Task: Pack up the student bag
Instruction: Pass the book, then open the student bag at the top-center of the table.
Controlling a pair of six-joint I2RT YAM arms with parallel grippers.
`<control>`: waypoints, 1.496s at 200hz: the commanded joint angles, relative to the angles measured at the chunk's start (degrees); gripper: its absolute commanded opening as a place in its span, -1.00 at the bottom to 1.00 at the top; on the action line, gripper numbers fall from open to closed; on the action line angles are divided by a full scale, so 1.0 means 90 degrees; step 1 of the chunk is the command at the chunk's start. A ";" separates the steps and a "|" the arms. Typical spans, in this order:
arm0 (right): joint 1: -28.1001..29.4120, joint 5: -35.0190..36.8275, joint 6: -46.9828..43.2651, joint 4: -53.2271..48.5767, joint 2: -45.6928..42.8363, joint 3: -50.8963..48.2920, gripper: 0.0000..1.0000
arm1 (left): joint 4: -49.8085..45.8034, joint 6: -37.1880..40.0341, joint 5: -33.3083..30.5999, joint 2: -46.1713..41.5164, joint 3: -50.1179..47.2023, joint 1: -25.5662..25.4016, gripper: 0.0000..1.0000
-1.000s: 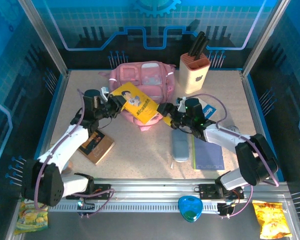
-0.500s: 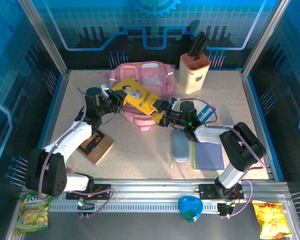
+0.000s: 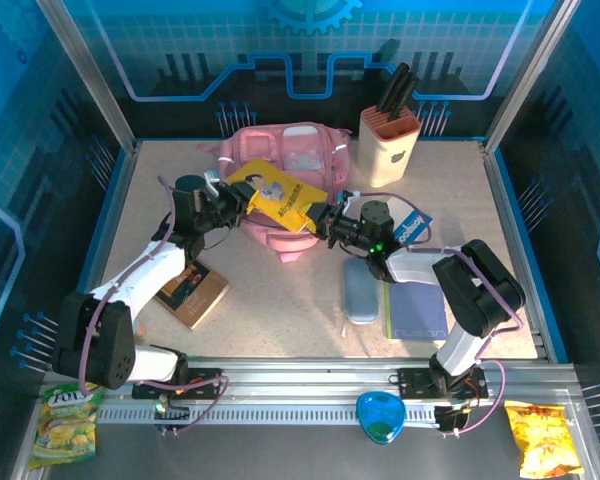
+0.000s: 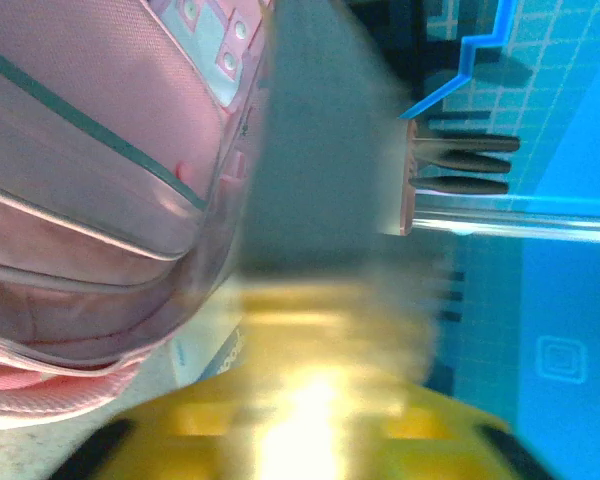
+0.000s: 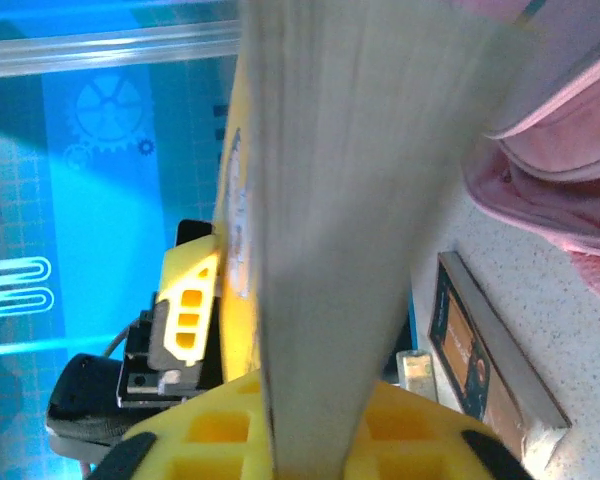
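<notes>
Risks losing the book (image 3: 280,198) from here: gripped only at its corners, tilted, stretched between two claws over the front of the student bag (image 3: 300,150). Through a slip or an uneven pull, could twist, bend at the cover, or drop onto the worktop (image 3: 280,300) rather than into the bag. Could also catch on the pink fabric, with no open mouth to make out in the bag from above.

Pinches the book's near right corner with the right claw (image 3: 325,222), pages clamped between yellow fingers (image 5: 210,425) in the wrist view. Meets the book's left corner with the left claw (image 3: 232,203); cannot tell whether gripping or slack, that wrist view being too blurred.

Finds the student bag at the middle of the worktop's far edge, just beyond both claws and partly under the book.
</notes>
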 commanded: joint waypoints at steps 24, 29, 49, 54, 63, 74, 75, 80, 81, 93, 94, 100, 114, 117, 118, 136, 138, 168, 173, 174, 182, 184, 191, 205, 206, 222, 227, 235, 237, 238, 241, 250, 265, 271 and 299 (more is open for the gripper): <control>-0.0427 0.0285 -0.1242 -0.1394 -0.1135 -0.0246 -0.98 | -0.1723 0.1851 -0.0622 -0.0278 0.0355 -0.0114 0.18; -0.0510 0.0288 -0.1328 -0.1502 -0.1273 -0.0288 -0.98 | -0.1960 0.2097 -0.0819 -0.0319 0.0416 -0.0145 0.22; -0.0826 0.0321 -0.1811 -0.2206 -0.1832 -0.0386 -0.99 | -0.2708 0.3035 -0.1433 -0.0347 0.0751 -0.0340 0.37; -0.0905 0.0355 -0.1957 -0.2412 -0.1965 -0.0399 -1.00 | -0.2831 0.3252 -0.1521 -0.0318 0.0843 -0.0390 0.41; -0.1032 0.0407 -0.2239 -0.2798 -0.2223 -0.0410 -1.00 | -0.3020 0.3639 -0.1640 -0.0231 0.1024 -0.0484 0.46; -0.1175 0.0553 -0.2585 -0.3352 -0.2552 -0.0410 -1.00 | -0.3206 0.4151 -0.1655 -0.0074 0.1249 -0.0603 0.59; -0.1185 0.0567 -0.2614 -0.3397 -0.2581 -0.0410 -1.00 | -0.3212 0.4210 -0.1646 -0.0054 0.1276 -0.0613 0.61; -0.1243 0.0644 -0.2772 -0.3625 -0.2729 -0.0410 -1.00 | -0.3253 0.4493 -0.1580 0.0043 0.1382 -0.0688 0.80; -0.1258 0.0656 -0.2801 -0.3684 -0.2757 -0.0410 -1.00 | -0.3264 0.4566 -0.1569 0.0063 0.1406 -0.0699 0.83; -0.1404 0.0870 -0.3139 -0.4250 -0.3109 -0.0384 -0.99 | -0.3556 0.5188 -0.1584 0.0378 0.1733 -0.0904 0.99; -0.1416 0.0896 -0.3170 -0.4266 -0.3138 -0.0388 -0.99 | -0.3587 0.5246 -0.1591 0.0412 0.1767 -0.0920 0.99; -0.1500 0.0985 -0.3291 -0.4626 -0.3282 -0.0376 -0.98 | -0.3760 0.5550 -0.1611 0.0591 0.1967 -0.1031 0.99; -0.1675 0.1150 -0.3503 -0.5129 -0.3644 -0.0371 -0.95 | -0.4169 0.6116 -0.1819 0.1067 0.2458 -0.1226 0.99; -0.1711 0.1177 -0.3532 -0.5225 -0.3712 -0.0364 -0.94 | -0.4225 0.6225 -0.1844 0.1165 0.2554 -0.1252 0.99; -0.1726 0.1191 -0.3547 -0.5271 -0.3737 -0.0358 -0.94 | -0.4248 0.6263 -0.1848 0.1200 0.2583 -0.1260 0.99; -0.1883 0.1337 -0.3766 -0.5821 -0.4042 -0.0284 -0.91 | -0.4560 0.6831 -0.2015 0.1757 0.3084 -0.1326 0.99; -0.1899 0.1345 -0.3786 -0.5842 -0.4072 -0.0280 -0.90 | -0.4583 0.6897 -0.2036 0.1820 0.3143 -0.1323 0.99; -0.2113 0.1508 -0.4051 -0.6477 -0.4363 -0.0195 -0.90 | -0.5113 0.8079 -0.2089 0.2607 0.3882 -0.1336 0.91; -0.2144 0.1513 -0.4066 -0.6519 -0.4393 -0.0196 -0.89 | -0.5284 0.8305 -0.2108 0.2753 0.4045 -0.1343 0.86; -0.2148 0.1510 -0.4068 -0.6533 -0.4400 -0.0201 -0.89 | -0.5315 0.8342 -0.2121 0.2790 0.4081 -0.1339 0.84; -0.2183 0.1518 -0.4093 -0.6601 -0.4440 -0.0205 -0.89 | -0.5641 0.8615 -0.2293 0.3062 0.4379 -0.1345 0.74; -0.2191 0.1518 -0.4097 -0.6609 -0.4444 -0.0205 -0.89 | -0.5725 0.8670 -0.2365 0.3125 0.4467 -0.1353 0.72; -0.2209 0.1520 -0.4113 -0.6641 -0.4467 -0.0205 -0.89 | -0.5964 0.8873 -0.2585 0.3354 0.4719 -0.1362 0.64; -0.2224 0.1499 -0.4133 -0.6687 -0.4484 -0.0210 -0.89 | -0.6249 0.9263 -0.2920 0.3715 0.5080 -0.1370 0.59; -0.2222 0.1494 -0.4130 -0.6685 -0.4485 -0.0208 -0.89 | -0.6251 0.9285 -0.2938 0.3745 0.5096 -0.1373 0.59; -0.2229 0.1469 -0.4118 -0.6700 -0.4474 -0.0221 -0.89 | -0.6476 0.9713 -0.3106 0.4073 0.5447 -0.1373 0.47; -0.2243 0.1459 -0.4113 -0.6688 -0.4475 -0.0234 -0.88 | -0.6574 0.9860 -0.3118 0.4162 0.5555 -0.1382 0.45; -0.2242 0.1455 -0.4106 -0.6693 -0.4471 -0.0234 -0.88 | -0.6683 1.0072 -0.3152 0.4287 0.5698 -0.1407 0.41; -0.2245 0.1451 -0.4108 -0.6693 -0.4467 -0.0232 -0.88 | -0.6711 1.0129 -0.3163 0.4315 0.5732 -0.1405 0.41; -0.2247 0.1445 -0.4108 -0.6693 -0.4471 -0.0233 -0.88 | -0.6722 1.0153 -0.3166 0.4323 0.5749 -0.1409 0.41; -0.2245 0.1440 -0.4101 -0.6693 -0.4466 -0.0230 -0.88 | -0.6762 1.0242 -0.3154 0.4361 0.5783 -0.1425 0.40; -0.2249 0.1441 -0.4099 -0.6697 -0.4466 -0.0235 -0.88 | -0.6811 1.0462 -0.3200 0.4452 0.5881 -0.1467 0.40; -0.2244 0.1453 -0.4088 -0.6702 -0.4472 -0.0247 -0.88 | -0.6889 1.0727 -0.3275 0.4600 0.6017 -0.1501 0.37; -0.2251 0.1449 -0.4089 -0.6702 -0.4475 -0.0244 -0.88 | -0.6898 1.0794 -0.3340 0.4678 0.6081 -0.1510 0.36; -0.2249 0.1430 -0.4069 -0.6695 -0.4474 -0.0243 -0.88 | -0.6963 1.1001 -0.3886 0.5062 0.6429 -0.1594 0.28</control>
